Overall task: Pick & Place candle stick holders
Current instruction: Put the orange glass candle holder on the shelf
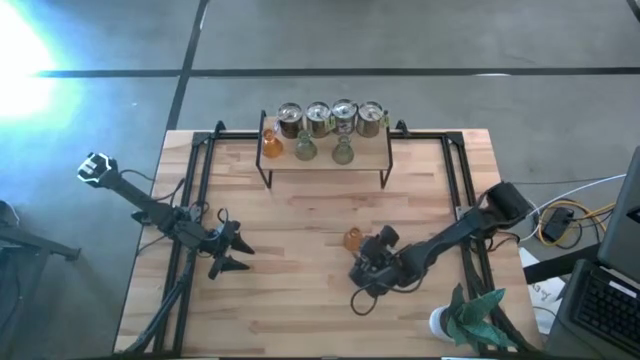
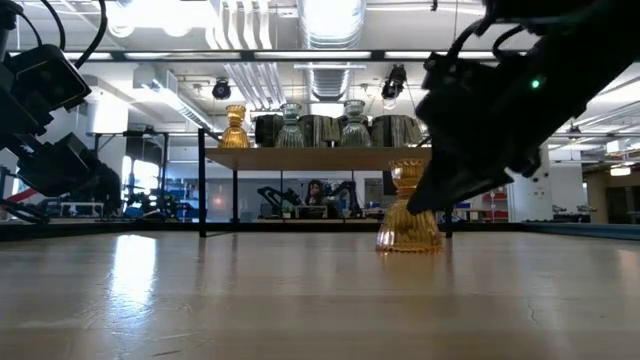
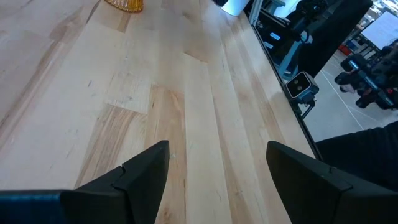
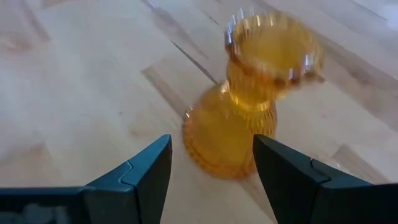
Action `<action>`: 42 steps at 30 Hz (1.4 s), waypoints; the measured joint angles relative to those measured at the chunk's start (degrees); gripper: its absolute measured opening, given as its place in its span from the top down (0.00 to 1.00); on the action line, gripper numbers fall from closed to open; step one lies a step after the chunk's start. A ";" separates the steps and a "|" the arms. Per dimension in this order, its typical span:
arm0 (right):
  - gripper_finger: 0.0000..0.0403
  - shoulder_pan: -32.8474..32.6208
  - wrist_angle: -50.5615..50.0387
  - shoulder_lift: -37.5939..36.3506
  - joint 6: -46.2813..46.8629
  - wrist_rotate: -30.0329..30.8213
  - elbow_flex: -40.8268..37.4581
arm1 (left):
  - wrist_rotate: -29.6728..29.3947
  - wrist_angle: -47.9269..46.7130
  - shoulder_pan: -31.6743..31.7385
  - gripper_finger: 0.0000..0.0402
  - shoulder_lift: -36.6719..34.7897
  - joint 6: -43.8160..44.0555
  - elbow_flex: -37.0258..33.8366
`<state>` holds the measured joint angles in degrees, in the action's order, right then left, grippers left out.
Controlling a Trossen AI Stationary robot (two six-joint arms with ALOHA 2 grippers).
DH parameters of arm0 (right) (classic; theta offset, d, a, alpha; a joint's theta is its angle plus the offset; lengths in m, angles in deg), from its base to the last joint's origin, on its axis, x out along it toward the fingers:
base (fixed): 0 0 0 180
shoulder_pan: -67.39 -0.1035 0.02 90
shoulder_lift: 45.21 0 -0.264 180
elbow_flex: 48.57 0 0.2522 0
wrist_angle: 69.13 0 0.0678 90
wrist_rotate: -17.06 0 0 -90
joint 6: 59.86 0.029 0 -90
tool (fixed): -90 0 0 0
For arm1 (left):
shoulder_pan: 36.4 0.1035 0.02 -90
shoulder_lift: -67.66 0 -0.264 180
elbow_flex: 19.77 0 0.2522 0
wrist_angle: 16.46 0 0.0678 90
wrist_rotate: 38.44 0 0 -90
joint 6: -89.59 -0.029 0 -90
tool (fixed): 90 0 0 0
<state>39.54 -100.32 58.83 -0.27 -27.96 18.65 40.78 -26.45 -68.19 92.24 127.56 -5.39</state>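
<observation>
An amber glass candle stick holder [image 1: 352, 239] stands upright on its wide base on the wooden table, right of centre. My right gripper [image 4: 211, 142] is open just on its near-right side. The fingers slant down toward the holder's base [image 4: 221, 146] and stand apart from it. My left gripper [image 1: 238, 258] waits open over the table's left half with nothing between its fingers [image 3: 149, 168]. On the raised shelf [image 1: 325, 165] at the back stand several silvery cups [image 1: 330, 118], another amber holder [image 1: 272, 145] and two pale green ones [image 1: 305, 150].
A white pot with a teal leafy plant [image 1: 455, 320] stands at the near right corner, on the near side of my right arm. Black frame rails [image 1: 205, 190] run along the table's left and right sides. Cables [image 1: 560, 225] lie off the right edge. Bare wood stretches between the arms.
</observation>
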 joint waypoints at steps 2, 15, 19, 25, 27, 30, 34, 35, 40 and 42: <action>0.45 0.47 -0.14 1.03 0.32 0.85 0.10 | 0.00 0.00 0.00 0.32 -0.02 0.00 0.00; 0.33 4.00 0.09 1.69 -1.03 1.56 2.28 | 0.00 0.02 0.00 0.32 -0.02 0.00 0.00; 0.32 4.84 0.29 2.73 -3.02 1.72 3.22 | 0.00 0.02 0.00 0.32 -0.02 0.00 0.00; 0.32 6.48 0.44 2.88 -3.02 1.69 3.23 | 0.00 0.02 0.00 0.32 0.00 0.00 0.00; 0.33 7.07 0.49 2.88 -2.68 1.72 3.34 | 0.00 0.02 0.00 0.32 -0.01 0.00 0.00; 0.34 7.73 1.29 2.88 -1.73 1.70 3.57 | 0.00 0.02 0.00 0.32 0.00 -0.01 0.00; 0.34 8.32 4.97 2.88 -1.59 1.81 3.56 | 0.00 0.03 0.00 0.32 -0.01 0.00 0.00; 0.34 8.42 5.55 2.88 -1.70 2.23 3.56 | 0.00 0.02 0.00 0.32 0.00 0.00 0.00; 0.34 9.49 5.88 2.88 -1.53 4.54 3.56 | 0.00 0.02 0.00 0.32 -0.02 0.00 0.00; 0.36 10.12 5.86 2.88 -1.53 4.54 3.54 | 0.00 0.02 0.00 0.32 0.00 0.00 0.00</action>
<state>49.66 -94.46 61.70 -1.80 -23.42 22.19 40.78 -26.43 -68.19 92.24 127.56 -5.39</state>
